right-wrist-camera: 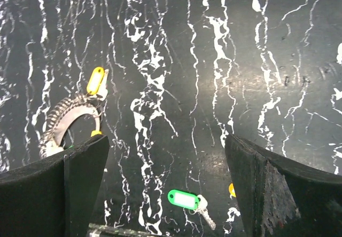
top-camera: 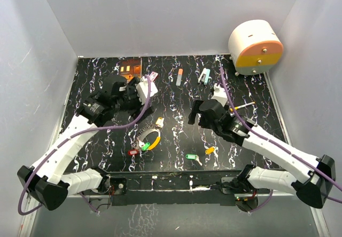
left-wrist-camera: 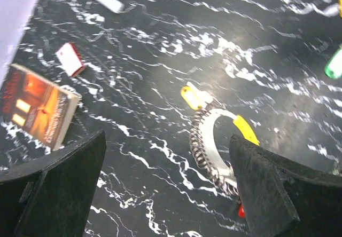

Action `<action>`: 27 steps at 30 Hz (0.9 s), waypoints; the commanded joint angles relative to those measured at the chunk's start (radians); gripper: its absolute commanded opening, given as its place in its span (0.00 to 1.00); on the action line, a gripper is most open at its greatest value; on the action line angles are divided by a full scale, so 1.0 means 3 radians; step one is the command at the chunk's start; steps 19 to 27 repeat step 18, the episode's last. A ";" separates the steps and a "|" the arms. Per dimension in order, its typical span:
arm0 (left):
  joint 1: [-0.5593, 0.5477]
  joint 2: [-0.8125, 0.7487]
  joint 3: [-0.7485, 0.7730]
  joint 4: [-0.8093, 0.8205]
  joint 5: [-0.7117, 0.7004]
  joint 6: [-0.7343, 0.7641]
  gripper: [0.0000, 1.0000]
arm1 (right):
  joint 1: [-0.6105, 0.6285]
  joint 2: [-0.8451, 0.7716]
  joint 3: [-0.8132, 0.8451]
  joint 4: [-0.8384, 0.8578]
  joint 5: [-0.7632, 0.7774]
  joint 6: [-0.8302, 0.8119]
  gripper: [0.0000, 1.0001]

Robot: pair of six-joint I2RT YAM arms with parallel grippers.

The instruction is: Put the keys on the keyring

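Black, white-veined tabletop (top-camera: 171, 109) carries the keyring (top-camera: 149, 140), a ribbed silver coil and smooth orange arc, just below centre. The left fingers (left-wrist-camera: 59, 189) and right fingers (right-wrist-camera: 278, 189) both gape apart.

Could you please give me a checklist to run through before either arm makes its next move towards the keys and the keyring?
1. Left gripper open and empty: ok.
2. Right gripper open and empty: ok.
3. Keyring, a loop of orange-yellow plastic arc and coiled silver metal, lying clear of both grippers: ok.
4. Silver key with green plastic tag lying free on the black marbled table, in the right wrist view: ok.
5. Red-headed key and second green-headed key off the keyring: cannot tell, they lie against its near end.
6. Keyring's opening found: cannot tell.
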 commanded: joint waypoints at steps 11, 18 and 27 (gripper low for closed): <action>0.0233 0.0034 0.0256 0.0552 -0.0778 -0.0845 0.97 | -0.0012 -0.0295 0.0018 0.0419 0.0066 -0.0184 0.99; 0.0307 0.0089 0.0256 0.0572 -0.0729 -0.0907 0.97 | -0.0012 -0.0152 0.0198 0.0170 0.0250 -0.0231 0.99; 0.0307 0.0089 0.0256 0.0572 -0.0729 -0.0907 0.97 | -0.0012 -0.0152 0.0198 0.0170 0.0250 -0.0231 0.99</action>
